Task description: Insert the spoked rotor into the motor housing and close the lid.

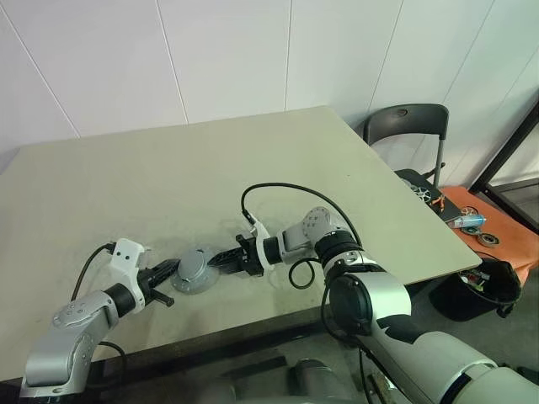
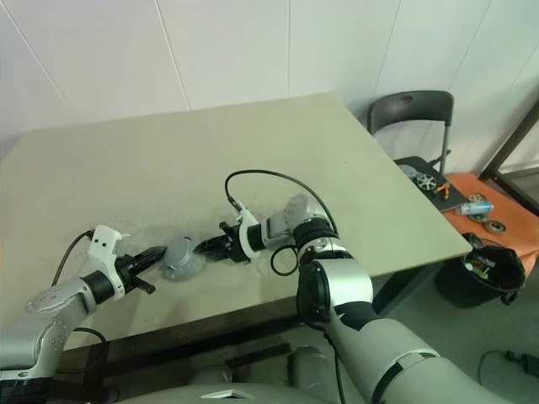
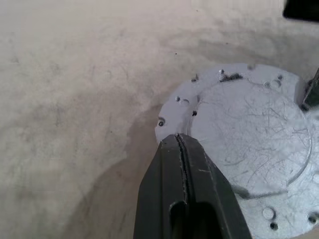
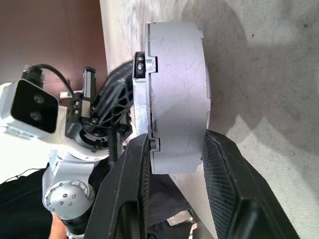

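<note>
The lid [image 3: 249,134] shows its plain scratched grey face and sits closed on the motor housing [image 4: 177,89], forming one grey drum [image 1: 195,269] near the table's front edge, slightly tilted. My right gripper [image 1: 221,261] reaches in from the right, one finger on each flat face of the drum. In the right wrist view these fingers [image 4: 134,169] press against both sides. My left gripper [image 1: 168,271] comes from the left, shut and empty, its tips [image 3: 177,142] touching the lid's rim. The spoked rotor is hidden.
The table [image 1: 168,168] stretches wide behind the drum. A black cable [image 1: 286,189] from my right arm loops over it. Off the table's right edge stand a black chair [image 1: 404,126], an orange surface with small parts [image 1: 484,223] and a dark bin [image 1: 480,290].
</note>
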Robot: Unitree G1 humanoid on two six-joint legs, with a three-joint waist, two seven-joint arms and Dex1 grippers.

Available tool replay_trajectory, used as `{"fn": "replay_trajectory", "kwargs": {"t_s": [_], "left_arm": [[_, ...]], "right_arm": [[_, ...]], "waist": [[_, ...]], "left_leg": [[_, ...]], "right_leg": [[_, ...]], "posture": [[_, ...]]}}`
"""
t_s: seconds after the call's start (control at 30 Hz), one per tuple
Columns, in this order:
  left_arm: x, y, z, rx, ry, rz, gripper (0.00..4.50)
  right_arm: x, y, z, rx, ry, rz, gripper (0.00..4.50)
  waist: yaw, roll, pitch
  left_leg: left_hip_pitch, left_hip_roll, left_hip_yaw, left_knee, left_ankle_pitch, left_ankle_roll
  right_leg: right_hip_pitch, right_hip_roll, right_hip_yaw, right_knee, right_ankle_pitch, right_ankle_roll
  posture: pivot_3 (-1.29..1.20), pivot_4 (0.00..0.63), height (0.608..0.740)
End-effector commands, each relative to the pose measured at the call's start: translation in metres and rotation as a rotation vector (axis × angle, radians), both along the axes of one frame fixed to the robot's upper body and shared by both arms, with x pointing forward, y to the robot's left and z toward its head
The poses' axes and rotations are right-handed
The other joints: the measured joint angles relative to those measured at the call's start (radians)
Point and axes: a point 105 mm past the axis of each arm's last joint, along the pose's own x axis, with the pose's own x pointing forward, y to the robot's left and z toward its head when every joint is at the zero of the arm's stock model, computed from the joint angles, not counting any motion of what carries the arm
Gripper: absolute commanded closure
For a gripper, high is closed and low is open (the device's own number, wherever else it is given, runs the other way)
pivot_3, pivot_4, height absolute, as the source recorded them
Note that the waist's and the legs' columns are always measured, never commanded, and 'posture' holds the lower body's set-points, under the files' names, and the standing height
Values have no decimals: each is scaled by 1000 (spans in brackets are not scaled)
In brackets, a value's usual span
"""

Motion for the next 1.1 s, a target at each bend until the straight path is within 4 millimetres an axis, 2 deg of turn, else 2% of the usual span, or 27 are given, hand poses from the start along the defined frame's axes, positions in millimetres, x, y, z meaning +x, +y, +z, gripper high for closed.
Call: {"fn": "replay_trajectory", "kwargs": {"t_s": [0.03,0.17,0.33,0.4,0.6,0.7,0.73,0.77,1.03,1.1], "left_arm": [[0,7,32,-131,-98,68,4500],[-6,35,37,-325,-40,307,4500],[-21,52,49,-709,-38,335,4500],[-27,61,44,-839,-48,389,4500],[-40,45,38,-1058,-41,362,4500],[-46,43,36,-1062,-55,358,4500],[-47,42,36,-1062,-67,352,4139],[-48,43,35,-1060,-70,361,3972],[-50,36,36,-1123,-63,289,1223],[-51,32,31,-1130,-31,272,487]], "right_arm": [[6,17,37,129,-65,16,3316],[10,16,44,148,-83,8,3316],[13,13,53,171,-101,3,3316],[15,11,63,199,-114,13,3316],[16,5,93,270,-154,50,3316],[19,2,102,285,-172,50,3316],[19,1,104,288,-176,50,3316],[20,0,105,289,-180,49,3316],[24,-3,107,277,-203,35,3316],[24,-3,108,281,-208,38,3316]], "waist": [[1,-1,0],[-3,-1,0],[-5,-1,0],[-8,-1,0],[-12,-2,0],[-12,-2,0],[-12,-2,0],[-12,-2,0],[-12,-2,0],[-12,-2,0]], "left_leg": [[0,0,0,0,0,0],[-1,0,0,0,0,0],[-2,0,-2,0,0,0],[-2,0,-2,1,0,0],[-8,0,-3,1,0,0],[-11,0,-3,1,0,0],[-11,0,-3,1,0,0],[-11,0,-3,1,0,0],[-13,0,-3,1,0,0],[-13,0,-3,1,0,0]], "right_leg": [[0,0,0,0,0,0],[-1,0,0,0,2,3],[-1,0,-1,0,2,3],[-1,0,-1,0,1,3],[-3,0,-2,-5,0,0],[-5,0,-2,-6,0,0],[-5,0,-2,-7,0,0],[-5,0,-2,-7,0,0],[-6,0,-2,-9,0,0],[-6,0,-2,-10,0,0]], "posture": [[0,0,740],[0,0,740],[0,0,740],[0,0,740],[0,0,740],[0,0,740],[0,0,740],[0,0,740],[0,0,740],[0,0,740]]}}
